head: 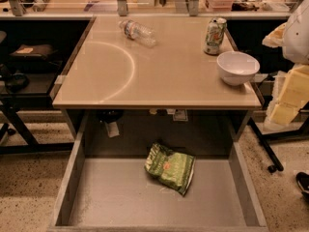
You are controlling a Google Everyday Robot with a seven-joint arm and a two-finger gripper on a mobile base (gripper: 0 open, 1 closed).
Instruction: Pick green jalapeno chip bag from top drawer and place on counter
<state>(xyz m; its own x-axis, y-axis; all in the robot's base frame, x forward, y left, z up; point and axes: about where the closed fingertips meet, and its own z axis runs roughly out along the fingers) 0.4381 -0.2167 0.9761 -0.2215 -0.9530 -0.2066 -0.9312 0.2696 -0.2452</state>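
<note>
– Counter (169, 76) first: beige, glossy, curved arc mark on its left half.
– Check. Top drawer (120, 197) below it, pulled out, flat grey bottom.
– Gripper (287, 98)?
– Pale, at the right edge, off the counter's side. Parted.
– Green jalapeno chip bag (170, 167)?
– Crumpled, lying in the drawer, centre-right, toward the back.
– On top: white bowl (237, 67) front right, plastic bottle (137, 32) on its side, can (215, 36) upright behind the bowl.

One gripper (289, 94) sits at the right edge of view, just beside the one counter (159, 76). Nearest it stands one white bowl (237, 67). Farther from it are one drink can (215, 36) and one plastic bottle (137, 32). Below, one top drawer (120, 197) holds one green jalapeno chip bag (170, 167).
</note>
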